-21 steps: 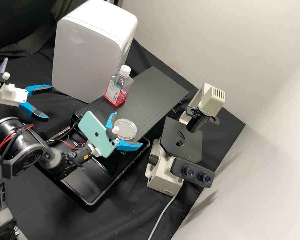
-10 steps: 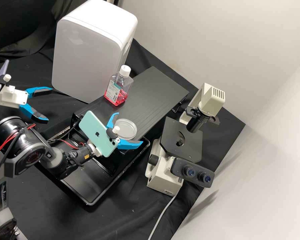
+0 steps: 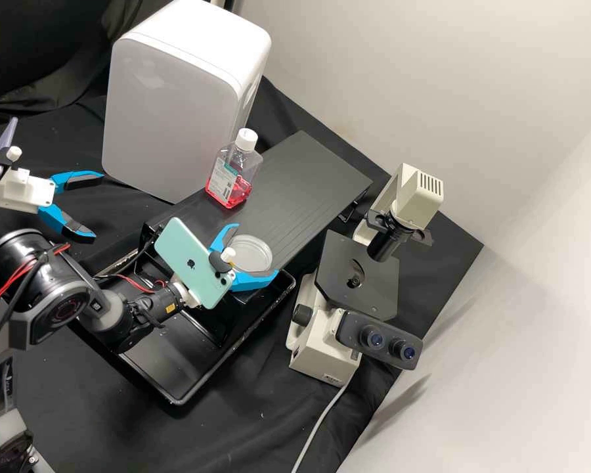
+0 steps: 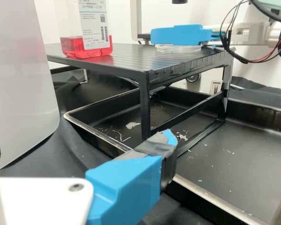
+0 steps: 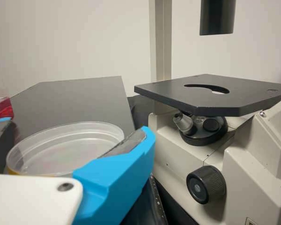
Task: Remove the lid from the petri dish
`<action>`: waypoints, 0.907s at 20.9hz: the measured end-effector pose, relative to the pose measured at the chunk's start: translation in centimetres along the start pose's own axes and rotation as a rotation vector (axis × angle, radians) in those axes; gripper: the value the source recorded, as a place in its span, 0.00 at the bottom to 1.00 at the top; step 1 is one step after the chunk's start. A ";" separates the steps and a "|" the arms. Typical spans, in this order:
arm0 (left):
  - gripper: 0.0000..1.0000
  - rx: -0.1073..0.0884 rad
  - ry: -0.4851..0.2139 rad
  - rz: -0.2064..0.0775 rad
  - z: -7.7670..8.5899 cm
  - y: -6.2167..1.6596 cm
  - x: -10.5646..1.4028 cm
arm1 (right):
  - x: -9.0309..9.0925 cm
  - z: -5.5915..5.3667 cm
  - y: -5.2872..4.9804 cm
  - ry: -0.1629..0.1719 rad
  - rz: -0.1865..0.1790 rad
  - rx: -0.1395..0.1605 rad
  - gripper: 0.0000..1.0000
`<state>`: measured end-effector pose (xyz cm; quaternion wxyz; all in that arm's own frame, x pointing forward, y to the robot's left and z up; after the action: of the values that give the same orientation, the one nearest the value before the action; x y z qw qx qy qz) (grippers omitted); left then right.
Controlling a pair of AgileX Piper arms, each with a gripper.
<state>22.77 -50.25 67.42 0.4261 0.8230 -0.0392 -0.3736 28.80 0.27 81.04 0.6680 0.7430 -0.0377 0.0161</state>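
Observation:
A clear lidded petri dish point(image 3: 249, 251) sits on the near end of a black raised platform point(image 3: 295, 190). My right gripper point(image 3: 255, 250) is open and straddles the dish, one blue finger on each side and close to the rim. In the right wrist view the dish point(image 5: 61, 145) lies just beside my blue finger point(image 5: 122, 164). My left gripper point(image 3: 97, 202) hangs open at the far left over the black cloth, with nothing between its fingers. In the left wrist view the dish point(image 4: 178, 47) shows far off on the platform, behind the other arm's blue finger.
A bottle of pink liquid point(image 3: 232, 172) stands at the platform's left edge, in front of a white box-shaped appliance point(image 3: 177, 92). The platform stands in a black tray point(image 3: 177, 368). A microscope point(image 3: 361, 289) is close on the right. A mint phone point(image 3: 192, 263) rides on the right wrist.
My right gripper's fingers have drawn a little closer around the dish, the nearer finger moving in towards its rim. The left gripper has shifted slightly and stays open.

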 end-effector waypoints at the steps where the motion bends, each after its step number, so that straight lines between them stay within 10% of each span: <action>1: 1.00 0.000 0.000 0.000 0.0 0.00 0.0 | 0.0 0.0 0.0 0.000 0.000 0.000 0.00; 19: 1.00 0.002 -0.009 -0.002 0.3 -0.05 0.1 | 0.0 -0.1 0.0 0.003 0.002 0.007 0.00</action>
<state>22.63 -50.41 67.26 0.4245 0.8218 -0.0408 -0.3777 28.79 0.32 81.09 0.6653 0.7454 -0.0376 0.0180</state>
